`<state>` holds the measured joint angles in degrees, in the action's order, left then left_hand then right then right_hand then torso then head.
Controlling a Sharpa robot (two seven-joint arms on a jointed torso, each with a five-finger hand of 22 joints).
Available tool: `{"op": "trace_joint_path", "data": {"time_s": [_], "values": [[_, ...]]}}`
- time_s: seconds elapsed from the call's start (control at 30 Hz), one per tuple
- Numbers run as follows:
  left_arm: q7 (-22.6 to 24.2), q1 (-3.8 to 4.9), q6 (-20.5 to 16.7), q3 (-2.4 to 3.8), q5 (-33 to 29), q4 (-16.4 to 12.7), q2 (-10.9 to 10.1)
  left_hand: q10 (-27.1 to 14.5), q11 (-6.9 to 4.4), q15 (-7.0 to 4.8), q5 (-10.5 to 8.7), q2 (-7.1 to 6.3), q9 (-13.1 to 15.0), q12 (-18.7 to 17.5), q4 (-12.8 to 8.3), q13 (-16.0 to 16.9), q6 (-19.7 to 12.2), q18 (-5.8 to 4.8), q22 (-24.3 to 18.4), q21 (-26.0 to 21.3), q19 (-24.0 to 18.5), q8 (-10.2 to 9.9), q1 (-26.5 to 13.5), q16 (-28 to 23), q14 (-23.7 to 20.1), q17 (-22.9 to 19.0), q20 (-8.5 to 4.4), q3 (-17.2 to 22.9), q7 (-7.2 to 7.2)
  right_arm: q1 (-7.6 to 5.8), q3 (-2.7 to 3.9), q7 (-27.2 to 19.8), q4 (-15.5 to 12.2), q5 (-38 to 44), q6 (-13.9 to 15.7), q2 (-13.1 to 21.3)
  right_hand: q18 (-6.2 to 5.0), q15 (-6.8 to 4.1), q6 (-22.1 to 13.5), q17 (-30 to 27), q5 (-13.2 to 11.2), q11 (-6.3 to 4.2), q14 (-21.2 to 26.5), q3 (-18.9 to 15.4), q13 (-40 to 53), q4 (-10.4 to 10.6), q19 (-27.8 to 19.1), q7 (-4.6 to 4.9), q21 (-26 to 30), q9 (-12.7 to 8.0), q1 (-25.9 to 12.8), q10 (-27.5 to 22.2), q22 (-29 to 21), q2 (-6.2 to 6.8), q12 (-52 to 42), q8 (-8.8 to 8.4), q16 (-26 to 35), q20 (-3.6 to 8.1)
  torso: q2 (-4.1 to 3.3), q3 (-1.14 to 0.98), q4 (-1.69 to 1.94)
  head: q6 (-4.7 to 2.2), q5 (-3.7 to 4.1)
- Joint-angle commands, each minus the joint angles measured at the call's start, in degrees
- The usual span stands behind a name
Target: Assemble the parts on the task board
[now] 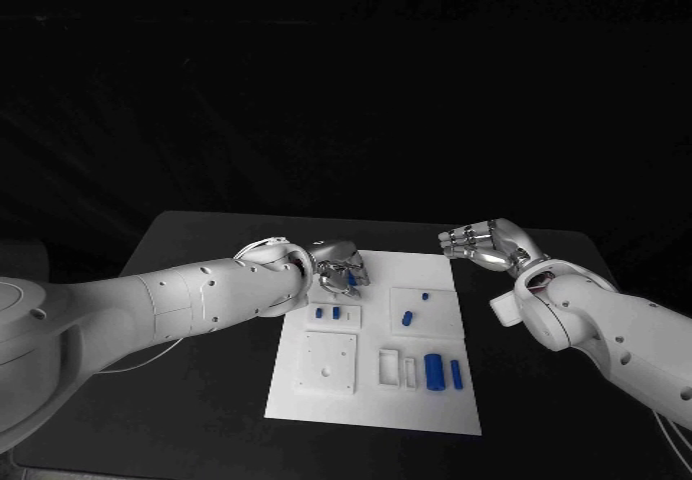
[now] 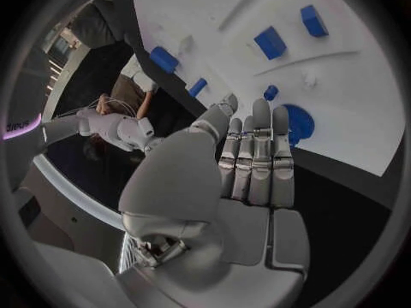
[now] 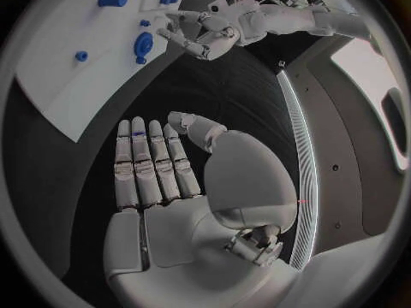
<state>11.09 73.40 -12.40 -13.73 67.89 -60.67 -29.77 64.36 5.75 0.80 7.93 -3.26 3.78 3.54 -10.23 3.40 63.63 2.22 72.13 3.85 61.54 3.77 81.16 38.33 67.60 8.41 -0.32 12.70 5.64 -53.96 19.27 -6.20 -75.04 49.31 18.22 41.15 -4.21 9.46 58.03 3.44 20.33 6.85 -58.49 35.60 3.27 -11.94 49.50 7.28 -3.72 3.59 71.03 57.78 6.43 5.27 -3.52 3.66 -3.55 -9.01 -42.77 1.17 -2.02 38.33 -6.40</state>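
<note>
Blue parts (image 1: 434, 371) upright-lengthwise on white task board (image 1: 433, 270), untouched.

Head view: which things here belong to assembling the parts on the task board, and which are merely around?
Part of the job:
- task board
- blue parts lying on it
- left hand, over the board's far edge, holding nothing
- right hand, open, off the board's far right corner

Merely around:
- black table
- white tag on the right arm
</note>
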Motion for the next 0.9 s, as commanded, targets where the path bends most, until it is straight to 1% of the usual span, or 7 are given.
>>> {"op": "trace_joint_path", "data": {"time_s": [0.03,0.2,0.3,0.43,0.53,0.73,0.9], "values": [[0.9,-0.34,-0.9,0.01,6.0,0.5,0.6,-0.6,0.02,-0.1,-0.43,0.06,-0.1,-0.2,-0.2,-0.1,-0.3,1.05,0.0,0.1,0.7,-0.2,-0.4,0.4,0.6,0.3,-0.03,-0.3,0.09,0.02,0.02,-4.5,0.2,-3.1,-5.5,-0.1,0.59,1.7,-1.7,-0.3,-0.2,0.38,9.1,-1.3,-0.3,-0.8,-8.3,-0.53,0.4,-0.1,-0.3,-10.7,-2.6,-0.19,0.5,-0.22,0.4,-1.57,0.05,-0.08,-0.05,0.05,0.11],[-0.3,-0.84,-1.7,0.01,8.4,1.0,1.2,-1.1,0.1,-0.15,-0.11,0.13,-0.1,-0.2,-0.3,-0.1,-0.6,1.12,0.0,0.1,1.1,-0.2,-0.2,0.6,0.7,0.8,-0.11,-0.7,0.18,0.01,0.03,-5.4,0.2,-2.9,-4.1,-0.2,-0.46,2.01,-5.3,-0.4,1.3,3.83,11.2,-5.6,-0.6,-2.2,-12.7,1.2,0.4,-0.3,0.2,-17.5,-3.3,-0.62,0.8,-0.34,0.5,-2.49,0.05,-0.04,0.0,0.09,0.26],[-0.9,-1.07,-2.2,0.01,9.3,1.3,1.5,-1.1,0.11,-0.21,-0.07,0.14,-0.1,-0.2,-0.3,-0.1,-0.5,1.16,0.3,0.2,1.3,-0.2,-0.1,0.9,0.9,1.2,-0.19,-0.9,0.4,0.01,0.03,-5.8,0.2,-2.6,-3.1,-0.2,-0.9,2.0,-7.2,-0.4,2.0,4.25,10.8,-6.9,-0.6,-2.3,-12.5,1.39,0.4,-0.3,0.5,-17.9,-3.3,-0.72,0.9,-0.41,0.5,-2.58,0.04,-0.03,0.0,0.09,0.27],[-1.8,-1.28,-2.9,0.01,10.4,2.0,1.8,-1.0,0.06,-0.34,0.42,0.24,-0.1,-0.2,-0.4,-0.1,-0.5,1.26,1.1,0.3,1.6,-0.2,0.2,1.4,1.0,1.7,-0.32,-0.8,0.66,0.01,0.03,-6.3,0.1,-1.3,-1.9,-0.3,-1.36,1.32,-8.0,-0.3,2.6,3.6,8.7,-7.2,-0.6,-2.4,-10.5,1.71,0.1,-0.4,0.6,-17.7,-3.2,-0.78,0.9,-0.45,0.4,-2.33,0.09,-0.05,0.0,0.05,0.29],[-2.2,-1.37,-2.9,0.01,10.9,2.5,2.1,-0.9,-0.09,-0.52,0.54,0.31,-0.1,-0.2,-0.5,-0.1,-0.6,1.29,2.1,0.4,1.7,-0.2,0.2,1.9,1.0,2.1,-0.43,-0.6,0.73,0.01,0.03,-6.6,0.0,-0.1,-0.9,-0.4,-1.79,0.02,-9.9,-0.3,2.8,1.94,7.5,-7.2,-0.6,-2.7,-8.6,0.53,-0.1,-0.4,0.9,-18.2,-3.1,-0.81,0.9,-0.5,0.4,-2.28,0.05,-0.05,0.03,0.01,0.36],[-2.5,-1.5,-3.1,0.01,11.6,3.9,2.7,-1.7,-0.42,-0.88,0.56,0.26,-0.1,-0.2,-0.5,-0.1,-1.6,0.95,3.5,0.2,1.7,-0.2,0.1,2.1,1.0,2.5,-0.82,-0.1,0.37,0.02,0.03,-6.9,-0.1,1.5,0.3,-0.6,-3.7,-0.39,-10.4,-0.2,3.2,2.74,6.2,-7.3,-0.6,-2.8,-4.4,0.93,-0.3,-0.5,1.2,-18.6,-3.0,-0.81,0.9,-0.53,0.4,-2.94,-0.02,-0.05,-0.04,-0.03,0.33],[-2.4,-1.62,-3.2,0.01,11.8,4.7,3.1,-1.7,-0.47,-0.99,0.68,0.38,-0.1,-0.2,-0.4,-0.1,-1.7,1.02,3.8,0.2,2.0,-0.2,0.0,2.4,1.2,2.7,-0.93,0.2,0.29,0.02,0.03,-7.0,-0.1,2.1,0.7,-0.8,-4.01,-0.37,-10.6,-0.2,3.4,2.98,5.9,-7.2,-0.6,-2.7,-4.1,1.25,-0.2,-0.5,1.2,-18.1,-2.9,-0.73,0.9,-0.53,0.3,-3.07,-0.02,-0.03,-0.05,0.06,0.38]]}}
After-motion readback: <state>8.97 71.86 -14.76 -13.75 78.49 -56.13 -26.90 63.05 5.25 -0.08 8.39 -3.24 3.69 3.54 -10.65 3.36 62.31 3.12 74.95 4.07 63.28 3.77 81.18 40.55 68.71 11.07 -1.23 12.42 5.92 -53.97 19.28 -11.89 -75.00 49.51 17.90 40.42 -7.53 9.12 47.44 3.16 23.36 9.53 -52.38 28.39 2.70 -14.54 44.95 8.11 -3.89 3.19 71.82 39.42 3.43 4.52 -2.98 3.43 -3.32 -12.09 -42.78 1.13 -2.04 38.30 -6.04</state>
